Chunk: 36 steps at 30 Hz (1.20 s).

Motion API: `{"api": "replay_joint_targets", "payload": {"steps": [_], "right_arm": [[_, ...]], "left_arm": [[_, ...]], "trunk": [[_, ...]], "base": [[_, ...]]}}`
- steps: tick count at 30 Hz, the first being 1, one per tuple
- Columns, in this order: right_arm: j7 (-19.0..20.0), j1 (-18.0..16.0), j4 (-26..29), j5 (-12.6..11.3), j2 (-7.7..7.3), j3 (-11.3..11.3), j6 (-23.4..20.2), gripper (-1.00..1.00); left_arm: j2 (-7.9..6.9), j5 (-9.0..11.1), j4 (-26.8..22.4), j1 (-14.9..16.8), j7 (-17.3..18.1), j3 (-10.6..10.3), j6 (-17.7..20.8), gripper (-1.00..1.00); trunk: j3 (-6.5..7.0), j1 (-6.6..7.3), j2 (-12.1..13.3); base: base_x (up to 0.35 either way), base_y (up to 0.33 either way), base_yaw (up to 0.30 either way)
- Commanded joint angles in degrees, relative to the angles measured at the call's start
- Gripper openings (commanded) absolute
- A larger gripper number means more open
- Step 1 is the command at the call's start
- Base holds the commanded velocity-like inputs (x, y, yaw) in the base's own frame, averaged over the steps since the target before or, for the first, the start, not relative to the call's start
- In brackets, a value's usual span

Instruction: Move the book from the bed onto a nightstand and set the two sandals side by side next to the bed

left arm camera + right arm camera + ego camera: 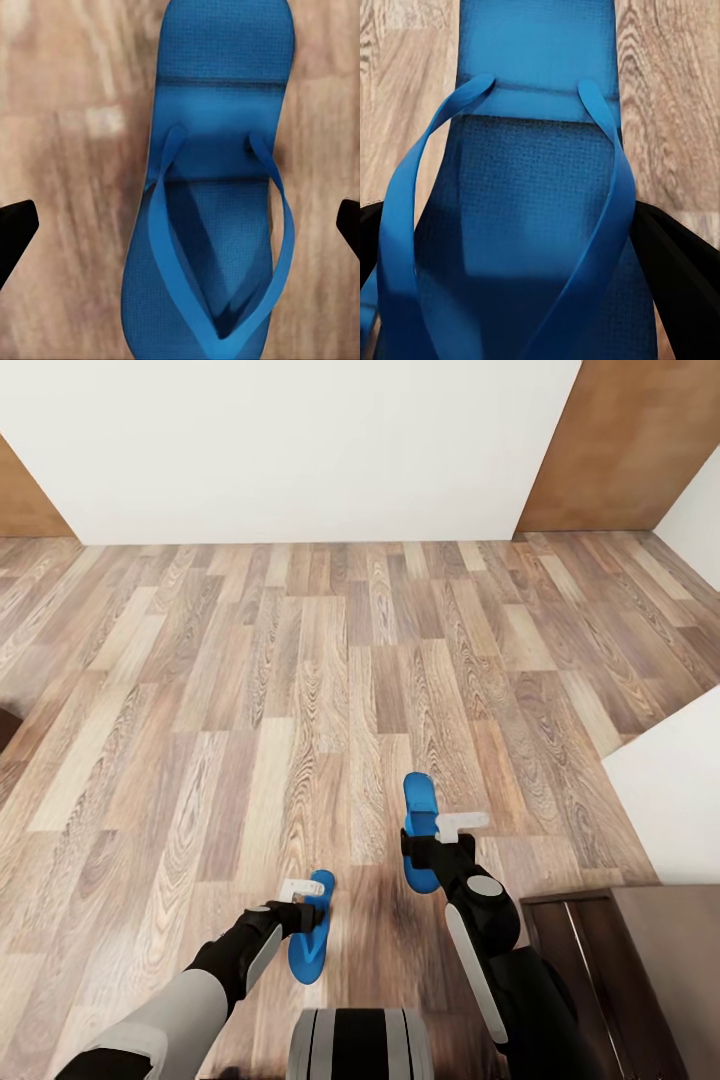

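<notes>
Here, over the brown wood-plank floor (330, 660), the left gripper (303, 916) hangs spread wide above one bright blue flat sandal (214, 187), fingers clear of it, while the right gripper (432, 852) pinches the other blue sandal (536, 225) by its sides, further forward.

Wood-plank floor (330, 660) carries one blue sandal (312, 930); the right gripper holds the other.

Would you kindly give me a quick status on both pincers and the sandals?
Left pincer open, straddling the left sandal. Right pincer shut on the right sandal. Sandals apart, left one on plank floor, right one held above it; dark furniture at right.
</notes>
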<state>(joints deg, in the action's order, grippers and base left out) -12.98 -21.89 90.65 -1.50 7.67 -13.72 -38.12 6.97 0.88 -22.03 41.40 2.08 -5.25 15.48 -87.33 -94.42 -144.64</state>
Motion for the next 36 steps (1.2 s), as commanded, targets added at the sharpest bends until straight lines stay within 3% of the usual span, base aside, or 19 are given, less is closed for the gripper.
{"api": "replay_joint_targets", "payload": {"steps": [1, 4, 33, 36], "right_arm": [[-0.38, -0.04, 0.06, -0.13, -0.01, -0.08, -0.29, -1.00], [-0.38, -0.06, 0.06, -0.13, -0.01, -0.08, -0.29, -1.00], [-0.38, -0.05, 0.06, -0.17, 0.04, -0.25, -0.30, -1.00], [-0.38, -0.03, 0.06, -0.17, 0.05, -0.25, -0.29, -1.00]], "left_arm": [[-0.03, 0.08, -0.12, 0.00, 0.04, -0.20, 0.33, 1.00], [-0.03, 0.08, -0.12, 0.00, -0.01, -0.20, 0.29, 1.00], [0.40, 0.08, -0.20, 0.00, -0.48, -0.12, -0.34, 1.00], [0.40, 0.08, -0.20, 0.00, -0.49, -0.12, -0.39, 1.00]], "trunk": [[-0.26, -0.01, -0.03], [-0.93, -0.09, -0.07], [-0.93, -0.09, -0.07], [-1.59, -0.17, -0.11]], "base": [[0.000, 0.000, 0.000], [0.000, 0.000, 0.000], [0.000, 0.000, 0.000], [0.000, 0.000, 0.000]]}}
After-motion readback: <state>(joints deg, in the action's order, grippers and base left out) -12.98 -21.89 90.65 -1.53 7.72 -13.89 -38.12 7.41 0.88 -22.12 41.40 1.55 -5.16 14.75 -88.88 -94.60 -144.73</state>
